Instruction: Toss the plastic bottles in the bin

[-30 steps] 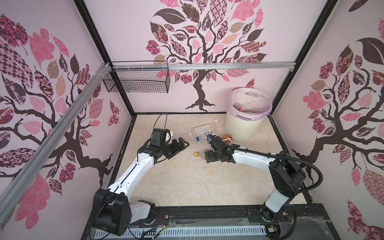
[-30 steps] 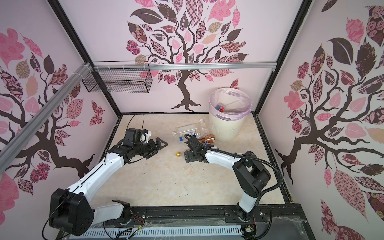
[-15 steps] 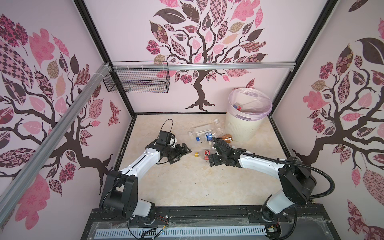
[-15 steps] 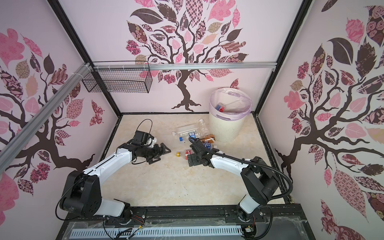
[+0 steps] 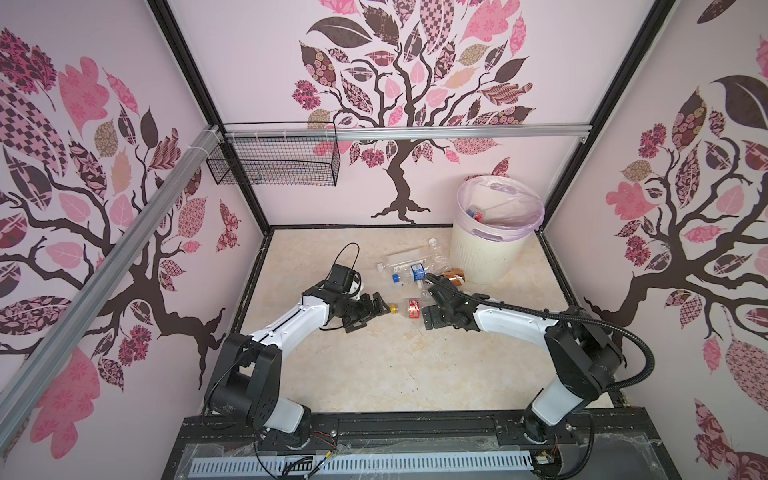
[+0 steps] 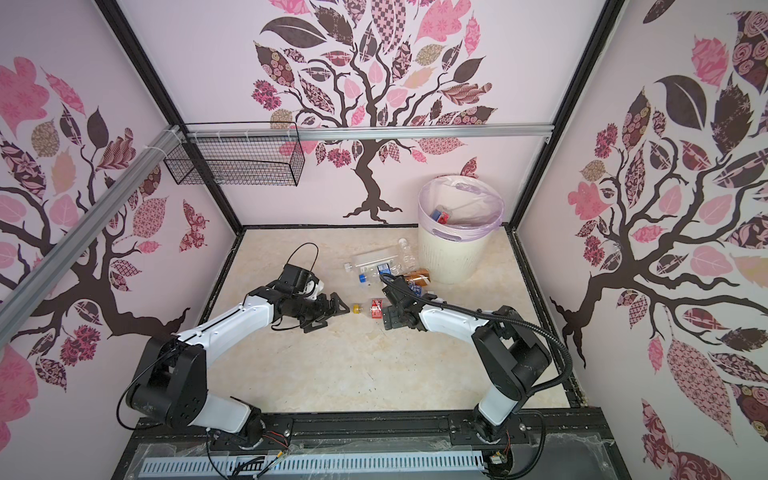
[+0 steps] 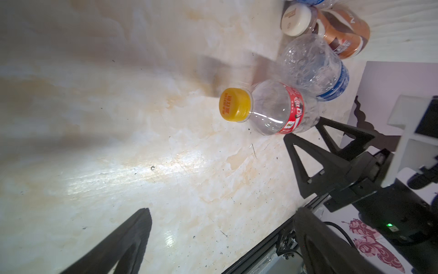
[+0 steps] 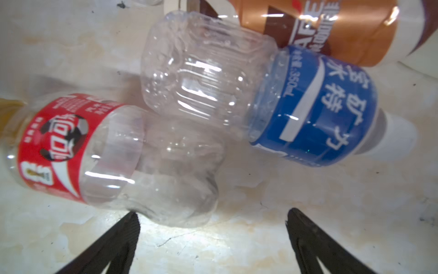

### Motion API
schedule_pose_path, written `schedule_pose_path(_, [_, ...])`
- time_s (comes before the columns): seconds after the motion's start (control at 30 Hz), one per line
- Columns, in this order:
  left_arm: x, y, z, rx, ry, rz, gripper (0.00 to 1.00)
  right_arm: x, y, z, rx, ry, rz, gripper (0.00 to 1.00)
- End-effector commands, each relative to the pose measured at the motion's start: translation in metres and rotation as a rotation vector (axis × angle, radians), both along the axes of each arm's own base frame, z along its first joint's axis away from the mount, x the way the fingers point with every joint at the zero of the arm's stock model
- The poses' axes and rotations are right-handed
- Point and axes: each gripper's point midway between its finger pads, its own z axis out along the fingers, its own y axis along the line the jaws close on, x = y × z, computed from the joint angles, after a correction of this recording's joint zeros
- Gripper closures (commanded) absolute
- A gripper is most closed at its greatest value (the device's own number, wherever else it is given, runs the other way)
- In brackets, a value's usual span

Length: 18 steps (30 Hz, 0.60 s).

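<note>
Both claws have shifted in the last second. The left claw (image 5: 372, 313) has come in closer to a yellow cap, and the right claw (image 5: 429, 303) has drawn back slightly, uncovering a red label. I see both claws spread wide with nothing in them, facing each other low over the floor (image 5: 374, 374).

Between them lies the red-labelled bottle (image 5: 409, 309), clear and on its side. Its yellow cap points at the left claw, and its base sits just ahead of the right claw's tips, not yet between them. In the right wrist view, one of the right claw's fingertips (image 8: 131, 219) is close under that base, though I cannot tell whether it touches.

Just beyond the base and touching it lies a blue-labelled bottle (image 8: 284, 106), with a brown-labelled bottle (image 8: 320, 28) behind that. The bin (image 5: 486, 253) stands farther off past this cluster, on the right claw's side. A few bottles already lie inside its lilac liner.

My main worry is that both claws are lined up on the same bottle from opposite ends, so if both advance they could knock together. The bottle looks empty and light, so a nudge from either fingertip could roll it away. If the right claw closes from here it could also catch the blue-labelled neighbour. The rounded, slick base might squirt out of the grip.
</note>
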Motion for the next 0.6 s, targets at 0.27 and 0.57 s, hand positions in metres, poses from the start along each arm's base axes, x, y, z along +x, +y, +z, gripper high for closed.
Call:
schedule_pose_path(0.27, [0.022,-0.018,0.004,0.124,-0.067,-0.125,0.02,0.02,-0.016,0.009,-0.041,-0.035,-0.036,0.01])
schedule_pose_path(0.57, [0.037,-0.017,0.005,0.25,-0.129,-0.227,0.03,0.018,-0.026,0.017,-0.031,-0.046,-0.047,0.01])
